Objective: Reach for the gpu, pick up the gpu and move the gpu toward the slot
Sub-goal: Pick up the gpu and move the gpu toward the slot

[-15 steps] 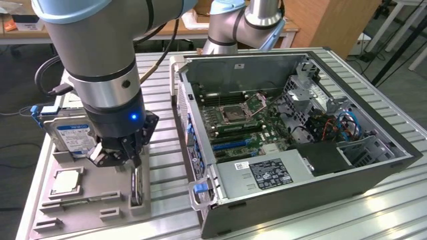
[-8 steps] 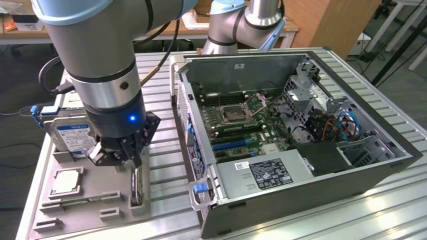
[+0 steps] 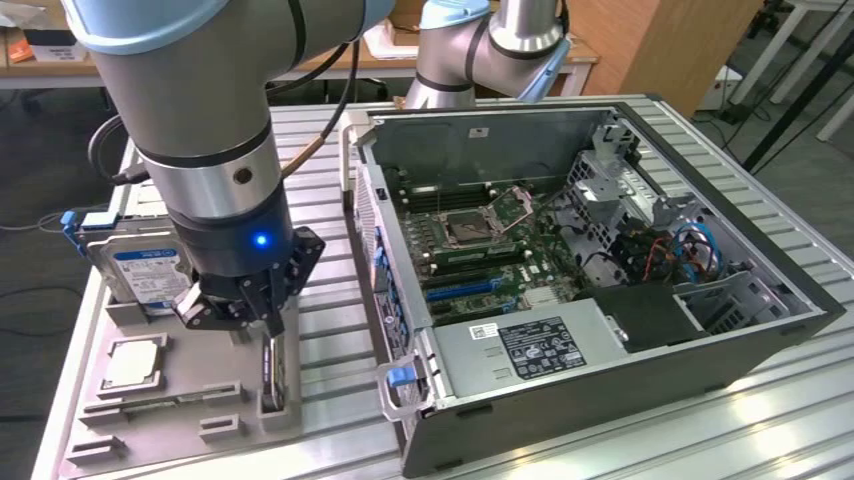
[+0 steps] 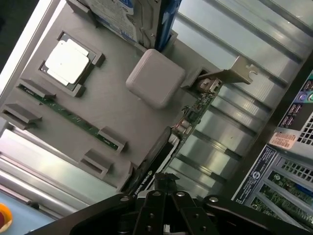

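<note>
Nearest the exterior camera, the arm [image 3: 214,120] is standing upright at the exterior view's left, with the end effector [image 3: 244,318] hanging low over a grey fixture tray [image 3: 160,425] on the desk [image 3: 334,340]. The gpu [image 3: 272,375] is standing on edge in a holder on that tray, directly beneath the end effector; contact cannot be confirmed. A hard drive [image 3: 144,275] is standing at the tray's far end, and a processor chip [image 3: 130,362] is lying flat in its recess. An open computer case [image 3: 601,300] is sitting beside the tray, to the exterior view's right, with its motherboard exposed.

Wrist view: the end effector's black linkage is framing the dark end of the gpu. The card is running edge-up away to its silver bracket [image 4: 232,73] and is seated in the tray. A memory stick [image 4: 68,115] is lying in its own cradle near the chip. The end effector is closed, but whether it is pinching the card cannot be told.
</note>
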`<state>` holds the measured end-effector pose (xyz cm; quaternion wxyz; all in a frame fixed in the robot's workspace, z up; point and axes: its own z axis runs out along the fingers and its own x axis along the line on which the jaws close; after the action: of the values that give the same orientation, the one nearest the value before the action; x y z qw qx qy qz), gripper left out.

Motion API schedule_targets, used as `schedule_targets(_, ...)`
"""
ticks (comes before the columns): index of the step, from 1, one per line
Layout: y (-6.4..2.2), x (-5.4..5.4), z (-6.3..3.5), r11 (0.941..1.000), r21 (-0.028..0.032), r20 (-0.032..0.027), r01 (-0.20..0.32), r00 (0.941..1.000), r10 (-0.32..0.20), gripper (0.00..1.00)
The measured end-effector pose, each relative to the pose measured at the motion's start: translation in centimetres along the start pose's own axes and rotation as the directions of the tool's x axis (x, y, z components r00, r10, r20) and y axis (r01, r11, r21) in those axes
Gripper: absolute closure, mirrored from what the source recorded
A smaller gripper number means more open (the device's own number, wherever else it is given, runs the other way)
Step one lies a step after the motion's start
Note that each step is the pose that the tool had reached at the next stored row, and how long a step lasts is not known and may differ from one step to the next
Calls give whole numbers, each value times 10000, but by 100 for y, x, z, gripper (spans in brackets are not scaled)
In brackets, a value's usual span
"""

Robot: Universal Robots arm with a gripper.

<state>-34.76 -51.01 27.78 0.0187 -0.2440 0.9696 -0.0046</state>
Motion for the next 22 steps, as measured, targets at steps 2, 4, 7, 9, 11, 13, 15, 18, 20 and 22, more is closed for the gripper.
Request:
schedule_targets(2,0,0,6,9995,14,2,-311,9995,311,89)
schedule_targets(4,1,0,10,9982,28,5,-603,9982,603,89)
schedule_targets(7,6,-1,17,9952,53,26,-976,9952,976,89)
schedule_targets(9,11,-4,18,9933,73,58,-1149,9934,1149,89)
schedule_targets(11,16,-7,19,9911,95,94,-1326,9911,1325,89)
schedule_targets(13,19,-9,22,9881,116,128,-1534,9881,1532,89)
schedule_targets(15,23,-10,22,9845,138,165,-1749,9845,1746,89)
schedule_targets(18,32,-13,24,9799,173,249,-1987,9798,1982,89)
schedule_targets(20,39,-13,25,9766,194,301,-2141,9765,2135,89)
schedule_targets(22,47,-9,33,9726,207,323,-2314,9725,2307,89)
